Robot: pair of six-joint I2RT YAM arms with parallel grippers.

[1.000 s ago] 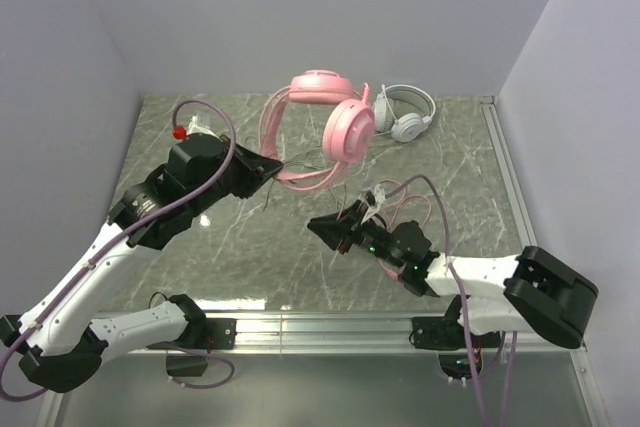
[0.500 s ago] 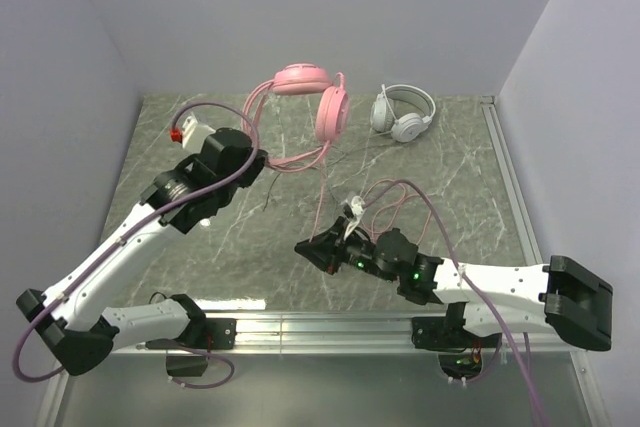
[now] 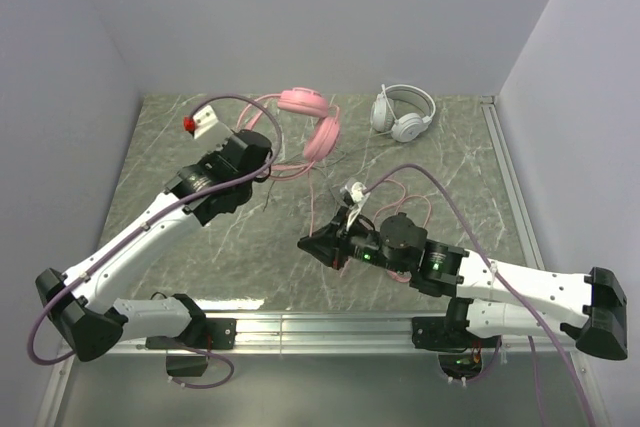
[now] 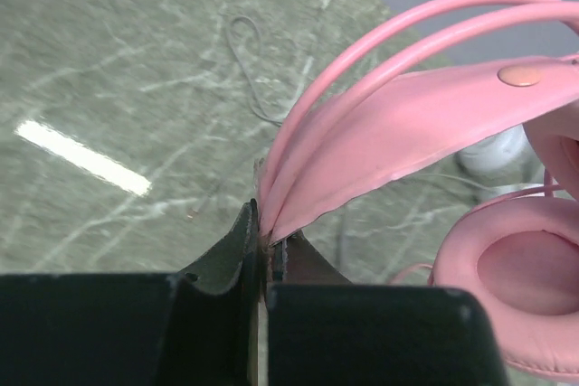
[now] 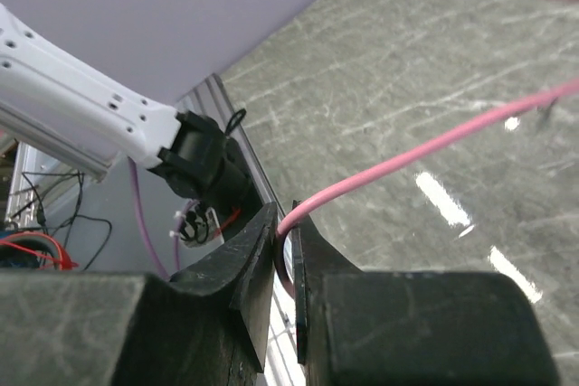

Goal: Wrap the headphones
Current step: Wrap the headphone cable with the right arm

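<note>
Left fingers (image 4: pixel 249 246) hang above the table (image 3: pixel 450 177), clamped shut on the band of the pink headset (image 3: pixel 312 119), its cups dangling just ahead of them. White headset (image 3: pixel 403 112) lies well beyond the right fingers (image 5: pixel 258 259), at the back. Right fingers are narrow, pinching the pink cable (image 5: pixel 407 155) that runs out ahead.

I see the pink headset (image 3: pixel 312 119) hanging by its headband at back centre, earcups dangling, with its pink cable (image 3: pixel 318 197) running down and forward. The white/grey headset (image 3: pixel 403 112) lies flat to its right, not touching it.
</note>
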